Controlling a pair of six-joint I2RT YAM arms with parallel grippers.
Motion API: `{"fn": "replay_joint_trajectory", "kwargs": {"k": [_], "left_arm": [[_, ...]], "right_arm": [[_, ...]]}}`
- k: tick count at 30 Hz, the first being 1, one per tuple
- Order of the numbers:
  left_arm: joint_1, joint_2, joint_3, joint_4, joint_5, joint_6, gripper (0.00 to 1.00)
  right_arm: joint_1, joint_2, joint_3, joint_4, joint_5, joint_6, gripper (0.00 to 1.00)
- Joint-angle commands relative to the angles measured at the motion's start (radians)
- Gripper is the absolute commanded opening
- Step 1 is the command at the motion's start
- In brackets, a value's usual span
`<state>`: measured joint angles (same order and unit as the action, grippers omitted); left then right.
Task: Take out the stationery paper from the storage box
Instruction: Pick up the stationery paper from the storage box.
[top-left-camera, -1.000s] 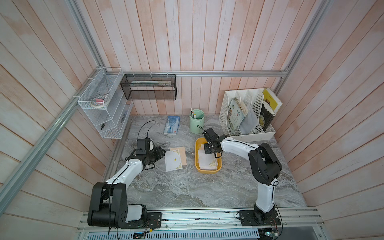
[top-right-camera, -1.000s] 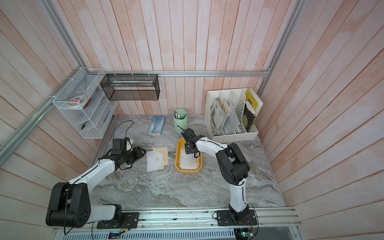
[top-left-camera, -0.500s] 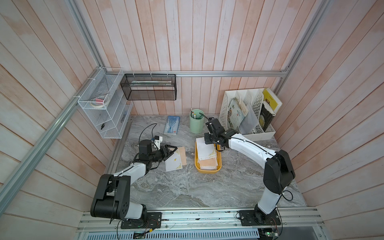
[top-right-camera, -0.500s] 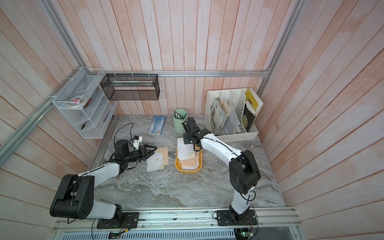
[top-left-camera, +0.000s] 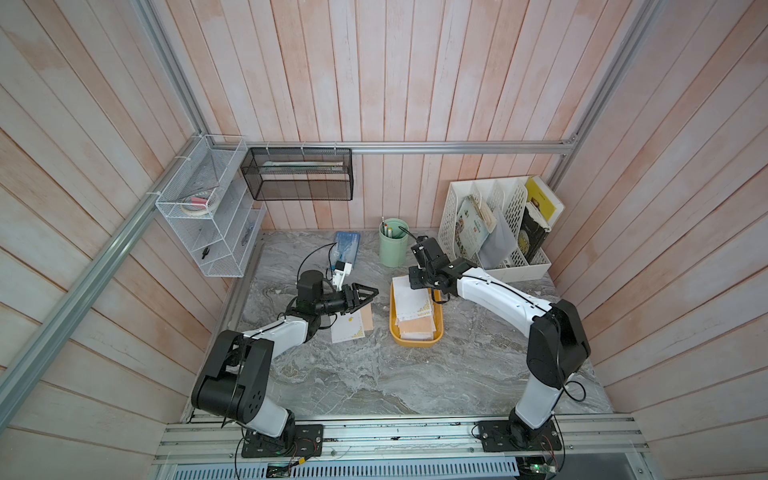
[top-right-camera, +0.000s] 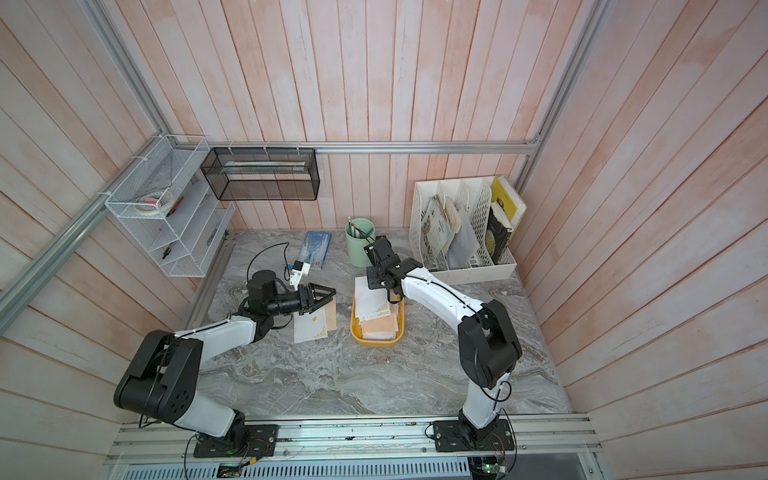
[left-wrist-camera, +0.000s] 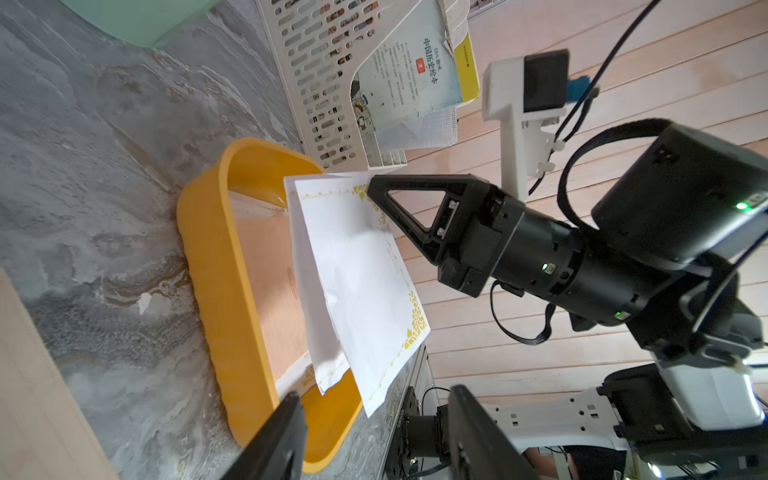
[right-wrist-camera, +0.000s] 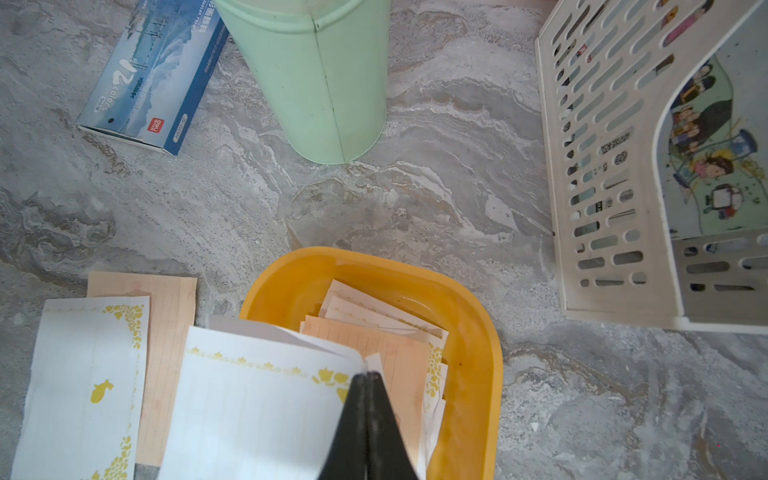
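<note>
Two grippers work around the mustard-yellow storage box (top-left-camera: 415, 341), which stands on the marble table (top-left-camera: 374, 382). The right gripper (right-wrist-camera: 368, 377) is above the box's far end, its jaws pressed together on the gold-bordered corner of a lifted white sheet (right-wrist-camera: 257, 407) of the stationery paper. That sheet hangs tilted over the box, clear of the pile beneath. A second white sheet (left-wrist-camera: 309, 291) lies just behind it; whether it is pinched too cannot be told. Inside the box lies a loose pile of sheets (right-wrist-camera: 386, 353), peach on top with white gold-edged ones fanned out beneath. Two more sheets lie flat on the table just beside the box's long side: a white sheet with a yellow motif (top-left-camera: 347, 330), overlapping a peach sheet (top-left-camera: 368, 320). The left gripper (top-left-camera: 372, 296) hangs above these two, near the box but apart from it, and points towards the box. Its fingers stand partway apart with nothing between them. A pale green cup (top-left-camera: 392, 245) stands just beyond the box's far end. A blue carton (top-left-camera: 347, 245) lies farther off, on the side of the two loose sheets. A white perforated file organizer (top-left-camera: 494, 224) stands beyond the box's opposite far corner.
</note>
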<state>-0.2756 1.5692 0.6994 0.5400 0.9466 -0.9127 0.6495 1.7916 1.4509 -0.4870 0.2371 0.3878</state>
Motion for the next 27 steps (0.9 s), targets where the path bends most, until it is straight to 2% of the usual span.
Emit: {"fn": "replay_joint_trajectory", "kwargs": {"k": [1, 8, 14, 22, 27], "left_arm": [[-0.036, 0.053, 0.049, 0.083, 0.024, -0.04, 0.58], [-0.086, 0.129, 0.101, 0.138, 0.024, -0.075, 0.58], [-0.114, 0.173, 0.14, 0.105, 0.013, -0.063, 0.57], [-0.128, 0.186, 0.19, -0.118, -0.052, 0.069, 0.57], [-0.128, 0.193, 0.203, -0.198, -0.085, 0.115, 0.57]], "right_arm": [[0.006, -0.003, -0.023, 0.001, 0.001, -0.012, 0.05], [0.006, -0.019, -0.04, 0.006, -0.003, -0.008, 0.05], [0.006, -0.026, -0.041, 0.0, 0.01, -0.01, 0.04], [0.006, -0.028, -0.034, -0.005, 0.014, -0.013, 0.04], [0.006, -0.026, -0.033, -0.01, 0.017, -0.013, 0.04]]}}
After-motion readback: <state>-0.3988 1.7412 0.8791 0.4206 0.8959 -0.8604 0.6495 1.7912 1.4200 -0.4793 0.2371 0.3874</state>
